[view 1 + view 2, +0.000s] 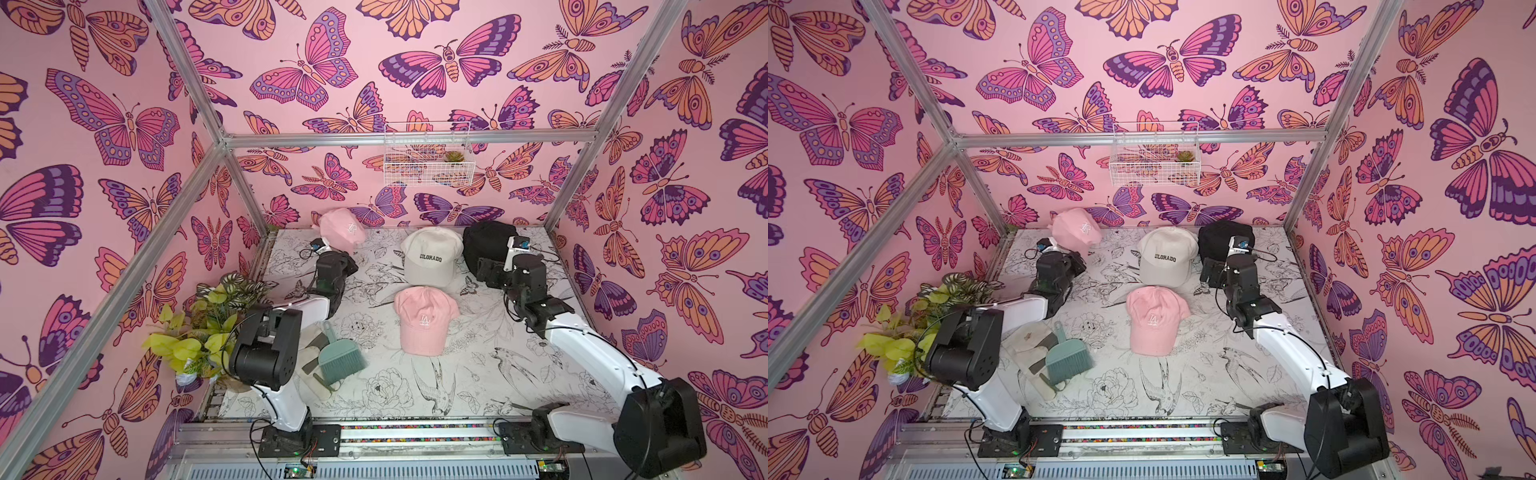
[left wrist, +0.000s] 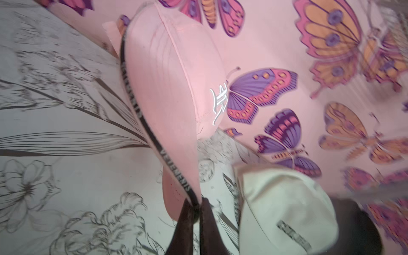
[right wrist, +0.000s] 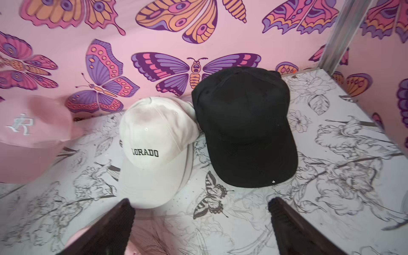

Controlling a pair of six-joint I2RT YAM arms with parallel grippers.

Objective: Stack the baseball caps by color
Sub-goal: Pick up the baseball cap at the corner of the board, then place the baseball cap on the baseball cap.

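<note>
A pink cap with a white monogram [image 1: 340,228] [image 2: 172,77] hangs tilted above the table's back left corner. My left gripper [image 2: 197,205] [image 1: 351,252] is shut on its rim beside the brim. A second pink cap [image 1: 424,320] lies flat mid-table. Behind it rests a cream "COLORADO" cap [image 1: 432,257] [image 3: 154,150], with a black cap [image 1: 484,241] [image 3: 245,128] at the back right touching it. My right gripper [image 3: 201,205] [image 1: 484,268] stands open and empty just in front of the black cap, over bare table.
A teal hand brush [image 1: 340,353] lies on pale cloth at the front left, by my left arm. A leafy plant [image 1: 208,328] fills the left edge. A white wire basket [image 1: 428,153] hangs on the back wall. Pink butterfly walls enclose the table [image 1: 478,374].
</note>
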